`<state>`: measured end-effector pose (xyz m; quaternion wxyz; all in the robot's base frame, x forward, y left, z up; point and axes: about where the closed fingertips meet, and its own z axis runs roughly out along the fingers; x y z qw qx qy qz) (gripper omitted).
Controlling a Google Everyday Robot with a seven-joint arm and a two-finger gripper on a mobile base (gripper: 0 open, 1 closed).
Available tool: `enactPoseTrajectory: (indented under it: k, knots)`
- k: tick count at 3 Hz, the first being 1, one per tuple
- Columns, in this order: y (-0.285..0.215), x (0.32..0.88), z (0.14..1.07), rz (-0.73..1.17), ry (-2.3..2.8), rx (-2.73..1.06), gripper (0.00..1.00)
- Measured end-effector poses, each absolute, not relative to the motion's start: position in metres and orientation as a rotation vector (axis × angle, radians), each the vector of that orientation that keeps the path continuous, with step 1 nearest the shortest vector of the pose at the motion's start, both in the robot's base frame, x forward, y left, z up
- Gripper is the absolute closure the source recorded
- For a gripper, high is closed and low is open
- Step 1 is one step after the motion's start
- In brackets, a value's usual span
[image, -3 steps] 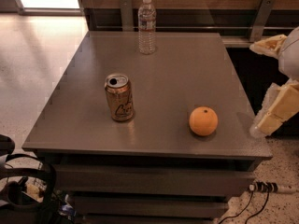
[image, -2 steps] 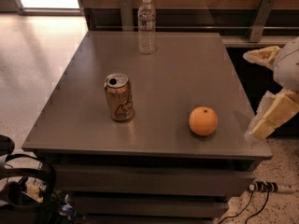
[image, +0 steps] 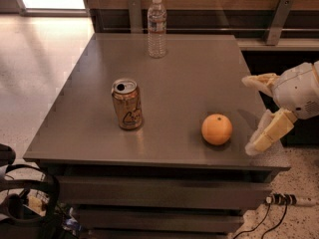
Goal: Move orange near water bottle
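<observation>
The orange (image: 217, 129) rests on the grey table (image: 99, 98) toward its front right. At the far edge stands the water bottle (image: 157, 27), clear with a white cap, upright. My gripper (image: 253, 113) hovers at the table's right edge, just right of the orange and apart from it. Its two pale fingers are spread wide, one finger (image: 259, 80) up and back, the other low near the front right corner. The gripper is open and holds nothing.
A gold drink can (image: 126, 104) stands upright left of the orange, mid-table. A wooden wall with metal brackets (image: 277, 14) runs behind the table. Cables and a power strip (image: 284, 200) lie on the floor at the right; dark gear sits at the bottom left.
My gripper has moved left toward the orange, coming over the table's right edge. The orange, can and bottle have not moved.
</observation>
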<state>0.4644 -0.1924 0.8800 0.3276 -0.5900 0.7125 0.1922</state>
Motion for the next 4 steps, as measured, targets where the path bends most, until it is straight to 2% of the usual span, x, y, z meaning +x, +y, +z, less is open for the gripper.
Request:
enactPoseTrajectory:
  k: [2,4]
  knots:
    - [-0.190,0.465,0.878,0.514,1.861,-1.540,0.00]
    - [-0.161,0.460,0.862,0.628,1.766,-1.427,0.00]
